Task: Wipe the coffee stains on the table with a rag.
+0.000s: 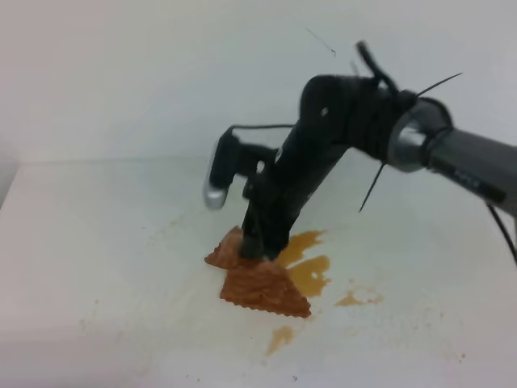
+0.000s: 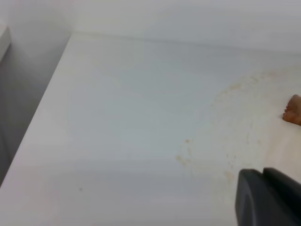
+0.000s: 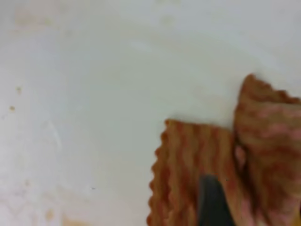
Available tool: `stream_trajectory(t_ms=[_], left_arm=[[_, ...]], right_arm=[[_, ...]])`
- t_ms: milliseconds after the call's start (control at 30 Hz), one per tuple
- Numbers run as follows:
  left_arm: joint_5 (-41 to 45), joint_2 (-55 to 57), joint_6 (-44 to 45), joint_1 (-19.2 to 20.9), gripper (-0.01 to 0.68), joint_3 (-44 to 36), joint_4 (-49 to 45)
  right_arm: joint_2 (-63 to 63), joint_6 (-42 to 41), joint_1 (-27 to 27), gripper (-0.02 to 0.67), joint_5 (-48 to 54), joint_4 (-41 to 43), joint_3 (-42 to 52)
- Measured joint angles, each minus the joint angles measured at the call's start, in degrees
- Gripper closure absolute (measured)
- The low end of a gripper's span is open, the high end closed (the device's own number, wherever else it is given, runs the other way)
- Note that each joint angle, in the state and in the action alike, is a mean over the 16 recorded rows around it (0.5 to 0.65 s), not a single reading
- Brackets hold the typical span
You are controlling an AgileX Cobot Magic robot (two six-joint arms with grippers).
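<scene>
Resting on the rag (image 1: 262,283) — right end effector (image 1: 260,252), grip unclear, coffee stains (image 1: 311,275) beside.

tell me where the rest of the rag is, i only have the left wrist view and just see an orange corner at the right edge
observer: The rag lies on the table near its middle, with the right gripper down on its far part.
operator: is it gripping the rag
observer: Cannot tell. The right wrist view shows only one dark finger over the cloth.
operator: any wet coffee there
observer: Yes, amber coffee stains sit just right of the rag, with smaller patches nearer the camera and further right.
</scene>
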State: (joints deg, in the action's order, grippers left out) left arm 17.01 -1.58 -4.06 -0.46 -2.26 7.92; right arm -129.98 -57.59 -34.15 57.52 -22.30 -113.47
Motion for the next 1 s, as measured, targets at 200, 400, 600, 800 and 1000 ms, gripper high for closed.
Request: stream_trajectory(t_ms=[200, 400, 600, 800, 1000], left_arm=[[0.0, 0.0, 0.0, 0.0, 0.672, 0.0, 0.0], [0.0, 0.0, 0.0, 0.0, 0.672, 0.0, 0.0], [0.0, 0.0, 0.0, 0.0, 0.672, 0.0, 0.0], [0.0, 0.0, 0.0, 0.0, 0.672, 0.0, 0.0], [0.0, 0.0, 0.0, 0.0, 0.672, 0.0, 0.0]], right_arm=[[-1.8, -0.98, -1.8, 0.258, 0.07, 4.43, 0.0], [-4.9, 0.69, -2.48, 0.313, -0.49, 6.94, 0.0], [-6.96, 1.41, -2.61, 0.455, 1.52, 7.77, 0.0], [-7.17, 0.6, -2.78, 0.592, 5.35, 5.44, 0.0], [-6.85, 0.49, -3.01, 0.644, 8.57, 3.58, 0.0]])
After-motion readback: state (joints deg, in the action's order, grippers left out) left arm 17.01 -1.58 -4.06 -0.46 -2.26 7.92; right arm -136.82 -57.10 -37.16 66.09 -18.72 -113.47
